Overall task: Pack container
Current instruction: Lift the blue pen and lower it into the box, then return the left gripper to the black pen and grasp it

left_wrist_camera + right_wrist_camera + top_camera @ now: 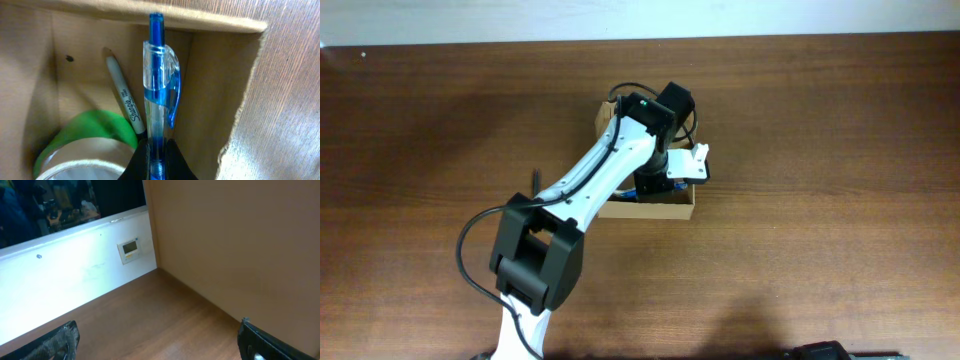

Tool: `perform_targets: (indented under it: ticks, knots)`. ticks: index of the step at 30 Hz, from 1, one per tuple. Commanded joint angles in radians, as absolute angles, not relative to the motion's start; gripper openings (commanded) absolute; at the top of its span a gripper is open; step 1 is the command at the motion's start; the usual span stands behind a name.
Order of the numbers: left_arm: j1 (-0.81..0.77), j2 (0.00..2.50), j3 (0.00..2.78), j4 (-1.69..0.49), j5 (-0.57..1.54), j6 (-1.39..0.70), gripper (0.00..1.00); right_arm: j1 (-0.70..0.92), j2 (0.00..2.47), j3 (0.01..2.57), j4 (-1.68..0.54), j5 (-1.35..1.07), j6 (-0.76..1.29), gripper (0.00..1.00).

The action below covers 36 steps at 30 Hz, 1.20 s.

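**Pen gripped over the open box, not yet let go**

The small rectangular tan cardboard container [665, 212] sits near the middle of the dark wooden worktop [820, 120], under the wrist of the white left arm [610, 165]. The left claw [157, 161] is clenched on a translucent blue plastic pen [157, 75] above the container's opening. The right claw [160, 350] is fully released, grasping nothing.

The likely risk is the drop. The pen's free end lines up with the far rim and hangs close to the side wall, so a release from here could leave it propped on the edge or outside. It could also land across the beige tape roll [85, 157] and hinder the lid.

Only the left wrist view shows the contents: the tape roll, a green roll [95, 127] beneath it and a grey Sharpie marker [125, 100]. The overhead view places the container, but the arm hides its inside. The right wrist view shows no container.
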State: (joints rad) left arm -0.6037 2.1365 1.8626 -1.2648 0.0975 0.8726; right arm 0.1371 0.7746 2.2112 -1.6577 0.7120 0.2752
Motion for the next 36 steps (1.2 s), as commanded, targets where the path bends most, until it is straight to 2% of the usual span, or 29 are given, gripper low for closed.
perform_targets:
  ticks: [1,8,9,14,17,21,26,29,32,34,36]
  knots:
    - [-0.599,2.154,1.85,-1.269,0.109,0.895,0.01,0.131,0.777,2.212,-1.657,0.702,0.266,0.99]
    - [-0.599,2.154,1.85,-1.27,0.102,0.891,0.02,0.131,0.777,2.212,-1.658,0.702,0.266,0.99]
    - [-0.599,2.154,1.85,-1.27,0.097,0.887,0.05,0.131,0.777,2.212,-1.659,0.702,0.266,0.99]
    - [-0.599,2.154,1.851,-1.268,0.078,0.882,0.4,0.131,0.777,2.212,-1.661,0.702,0.266,0.99]
    - [-0.599,2.152,1.873,-1.264,0.045,0.83,0.48,0.131,0.777,2.212,-1.661,0.702,0.266,0.99]
    - [-0.598,2.121,1.98,-1.264,-0.053,0.689,0.48,0.131,0.777,2.212,-1.661,0.702,0.266,0.99]
    - [-0.551,2.035,2.239,-1.254,-0.247,0.413,0.49,0.138,0.777,2.212,-1.665,0.702,0.266,0.99]
    - [-0.462,1.99,2.377,-1.254,-0.258,0.231,0.53,0.149,0.777,2.212,-1.673,0.702,0.266,0.99]
    - [-0.336,1.967,2.42,-1.295,-0.247,0.046,0.53,0.158,0.777,2.212,-1.673,0.702,0.266,0.99]
    - [-0.251,1.969,2.414,-1.359,-0.21,-0.035,0.46,0.162,0.777,2.212,-1.672,0.702,0.266,0.99]
    - [-0.173,1.98,2.38,-1.42,-0.16,-0.08,0.44,0.17,0.777,2.212,-1.673,0.699,0.266,0.99]
